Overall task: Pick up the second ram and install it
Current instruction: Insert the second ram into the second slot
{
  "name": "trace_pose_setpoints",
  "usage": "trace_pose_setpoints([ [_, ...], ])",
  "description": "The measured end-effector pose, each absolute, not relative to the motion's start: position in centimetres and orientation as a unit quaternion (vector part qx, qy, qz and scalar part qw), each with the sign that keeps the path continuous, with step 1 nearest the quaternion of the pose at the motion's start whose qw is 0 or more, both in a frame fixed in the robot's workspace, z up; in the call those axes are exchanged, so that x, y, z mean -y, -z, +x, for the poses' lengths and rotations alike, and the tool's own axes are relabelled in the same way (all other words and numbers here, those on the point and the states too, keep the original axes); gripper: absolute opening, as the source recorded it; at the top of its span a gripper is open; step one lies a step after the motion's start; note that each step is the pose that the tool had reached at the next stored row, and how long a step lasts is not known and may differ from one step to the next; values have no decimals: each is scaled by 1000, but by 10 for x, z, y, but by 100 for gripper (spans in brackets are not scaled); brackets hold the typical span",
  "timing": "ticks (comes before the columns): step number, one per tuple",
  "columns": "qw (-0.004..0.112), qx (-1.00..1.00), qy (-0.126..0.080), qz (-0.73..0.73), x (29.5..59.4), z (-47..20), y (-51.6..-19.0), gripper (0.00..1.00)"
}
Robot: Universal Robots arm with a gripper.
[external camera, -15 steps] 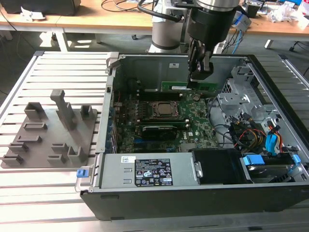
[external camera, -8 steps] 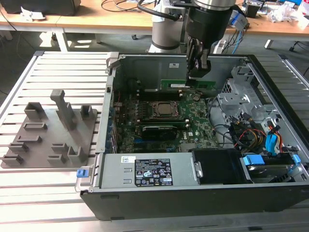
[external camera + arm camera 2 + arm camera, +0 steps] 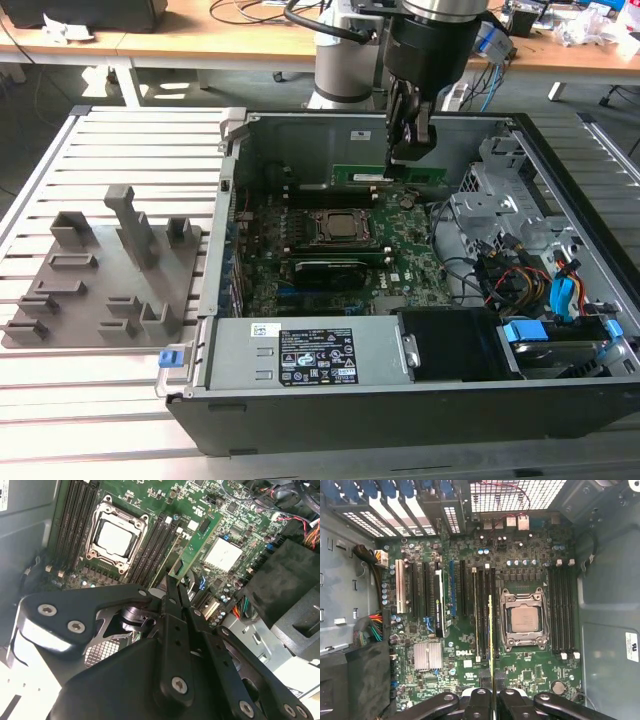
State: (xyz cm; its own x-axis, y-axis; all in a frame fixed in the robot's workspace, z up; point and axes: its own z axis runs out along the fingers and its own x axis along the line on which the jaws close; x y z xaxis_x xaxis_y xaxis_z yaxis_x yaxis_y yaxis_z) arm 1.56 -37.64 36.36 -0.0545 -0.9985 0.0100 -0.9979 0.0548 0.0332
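Your tool [image 3: 490, 694] is clamping the ram stick [image 3: 490, 640], with one finger pressing on each flat face. Most of the stick's length is reaching out past the fingers. In the first wrist view you are looking down on its thin edge. Its long axis is running parallel to the black memory slots [image 3: 481, 615], and it is hanging over that bank on the side nearest the processor socket [image 3: 524, 617]. So the stick is lying straight ahead of the tool, already lined up with the slots over the green motherboard [image 3: 455, 655].

You are not seeing the stick's contact edge, and the tool's own body is covering the held middle. I cannot tell which slot it is sitting above, or whether it is touching that slot or hovering clear.
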Motion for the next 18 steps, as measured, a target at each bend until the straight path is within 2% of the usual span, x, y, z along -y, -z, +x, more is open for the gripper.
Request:
trace_pose_setpoints([
  [14, 15, 726, 9, 687, 376, 6, -359, 13],
  [18, 15, 726, 9, 687, 376, 5, -349, 13],
])
